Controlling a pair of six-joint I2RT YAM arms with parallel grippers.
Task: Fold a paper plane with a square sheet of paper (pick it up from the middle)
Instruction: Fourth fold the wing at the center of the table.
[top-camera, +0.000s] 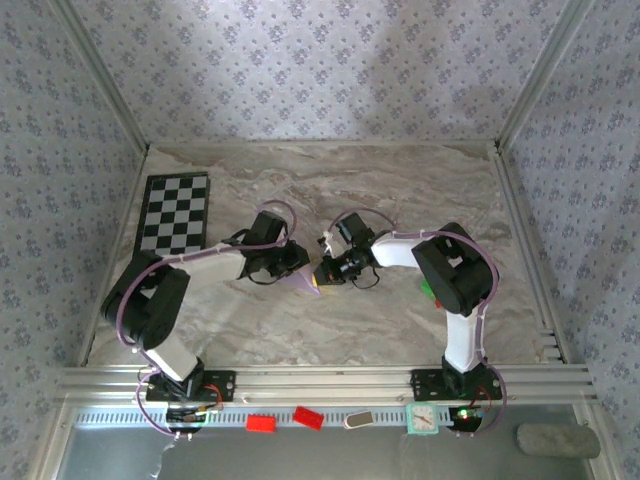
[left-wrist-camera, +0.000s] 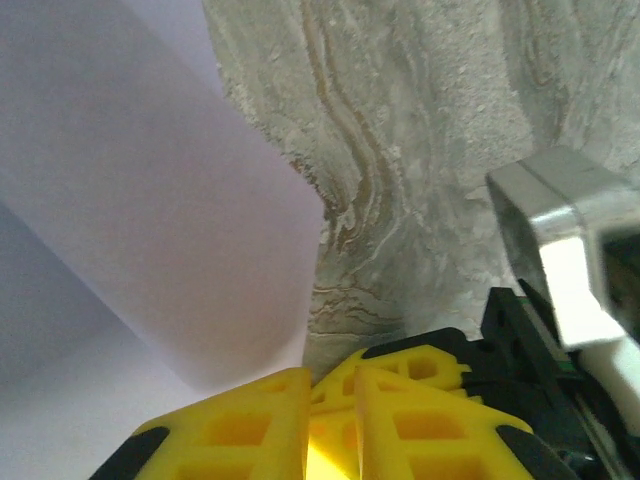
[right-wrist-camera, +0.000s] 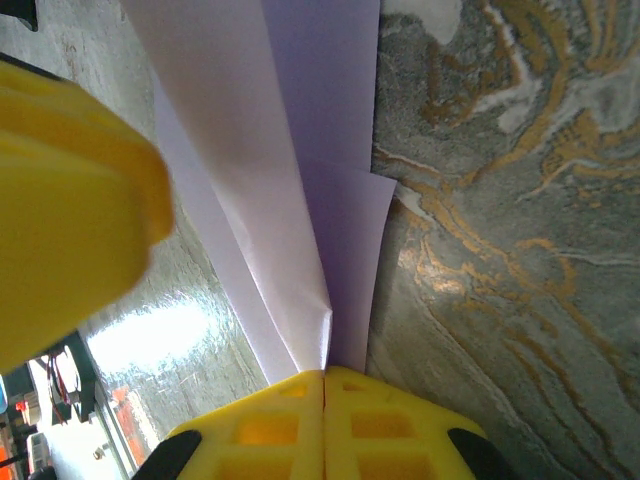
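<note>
right wrist, one folded lilac paper (right-wrist-camera: 290, 180), right claw (right-wrist-camera: 325, 378) pinching it, left claw (left-wrist-camera: 332, 385) state unclear

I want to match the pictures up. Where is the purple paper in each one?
Top view: the paper is a small wedge in the middle of the table, where the two arms meet.
Left wrist view: the paper covers the left side, above the left gripper.
Right wrist view: the paper runs from the top middle down into the shut right gripper.
Shared landmark: the marbled table, seen in all three.
</note>
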